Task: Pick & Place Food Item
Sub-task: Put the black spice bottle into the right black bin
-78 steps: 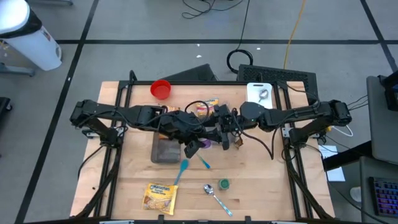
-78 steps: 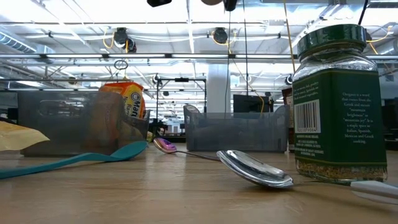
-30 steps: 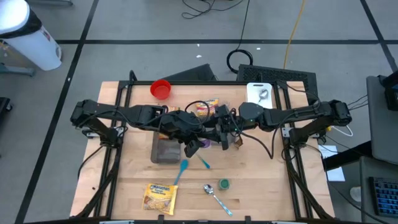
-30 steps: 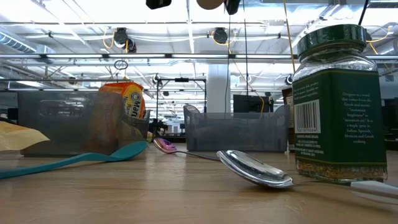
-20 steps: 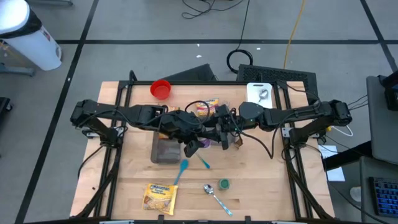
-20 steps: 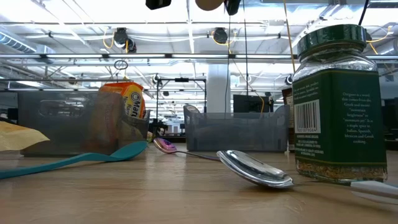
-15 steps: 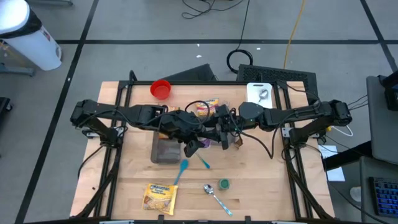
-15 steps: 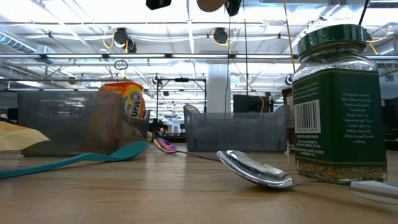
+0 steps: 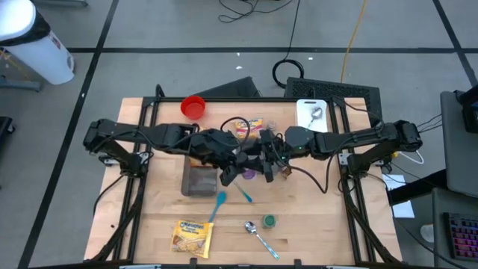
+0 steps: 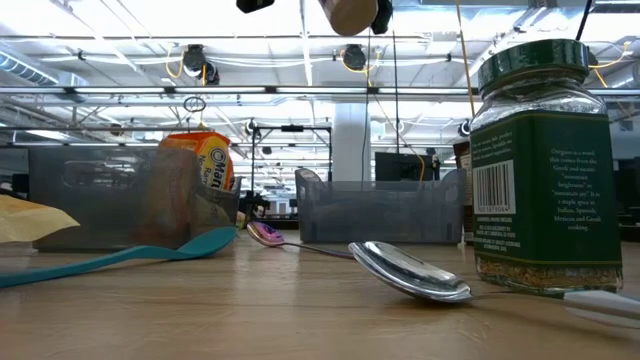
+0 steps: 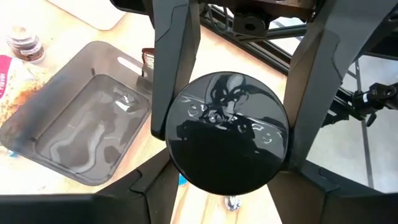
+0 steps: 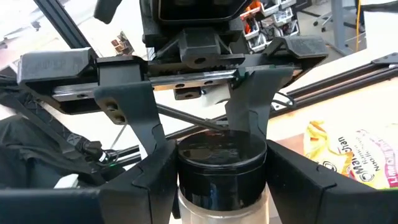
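A jar with a black lid [image 11: 225,134] and a pale body [image 10: 350,14] is held high over the middle of the table [image 9: 314,217]. My left gripper [image 11: 227,169] and my right gripper [image 12: 217,177] meet at it from opposite sides, and only the right one is shut on it. In the high view the jar [image 9: 252,163] is mostly hidden between the two grippers. In the left wrist view the right gripper's fingers [image 11: 173,87] reach in from the far side of the lid. My left gripper has its two fingers open around the lid's rim [image 11: 160,163], one on each side. It comes slanting down from the table's left. The jar is clear of the table, with its lid facing this arm. My right gripper pinches the jar between its two fingers just under the lid [image 12: 181,186]. It comes in level from the table's right. The jar is lifted clear, with its lid end [image 12: 221,149] pointing away from this arm.
A grey bin [image 9: 198,181] sits below the left gripper. A teal spoon [image 9: 218,203], a metal spoon [image 9: 258,235], a green-lidded jar [image 9: 268,221] and a yellow packet [image 9: 193,235] lie near the front. A red cup [image 9: 193,107], a snack bag [image 9: 250,127] and a white board [image 9: 311,112] stand at the back.
In the low view the jar's pale body shows lower at the top edge than half a second ago. Both arms stay where they were.
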Controlling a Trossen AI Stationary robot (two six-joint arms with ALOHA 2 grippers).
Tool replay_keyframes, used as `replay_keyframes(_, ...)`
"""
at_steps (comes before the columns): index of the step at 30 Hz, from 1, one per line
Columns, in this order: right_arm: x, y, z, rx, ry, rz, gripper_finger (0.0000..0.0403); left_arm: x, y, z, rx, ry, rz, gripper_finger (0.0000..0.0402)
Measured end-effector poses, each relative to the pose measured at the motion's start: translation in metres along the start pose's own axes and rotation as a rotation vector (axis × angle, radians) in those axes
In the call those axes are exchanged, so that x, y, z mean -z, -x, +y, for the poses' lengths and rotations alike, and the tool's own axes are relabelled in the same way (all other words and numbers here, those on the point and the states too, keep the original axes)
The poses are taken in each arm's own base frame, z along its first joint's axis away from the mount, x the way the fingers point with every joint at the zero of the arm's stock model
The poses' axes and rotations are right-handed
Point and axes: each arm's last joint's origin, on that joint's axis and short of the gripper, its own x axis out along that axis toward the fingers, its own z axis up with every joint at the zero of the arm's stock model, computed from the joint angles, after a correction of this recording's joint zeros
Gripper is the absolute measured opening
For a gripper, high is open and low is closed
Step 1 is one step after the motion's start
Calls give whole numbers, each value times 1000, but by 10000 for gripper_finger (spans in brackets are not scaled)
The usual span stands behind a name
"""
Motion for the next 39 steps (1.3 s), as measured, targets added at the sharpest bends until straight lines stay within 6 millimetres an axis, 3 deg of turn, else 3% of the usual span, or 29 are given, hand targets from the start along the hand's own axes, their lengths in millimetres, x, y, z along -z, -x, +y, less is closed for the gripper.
replay_keyframes(17, -14, 5, -2, -4, 5, -89, 197, 0, -2, 0, 1, -5, 1, 268)
replay_keyframes(27, -30, 33, -2, 35, 41, -88, 197, -2, 7, 2, -3, -22, -12, 269)
replay_keyframes(39, -50, 51, 0, 38, 63, -211, 197, -15, 11, -1, -79, -78, -218, 269)
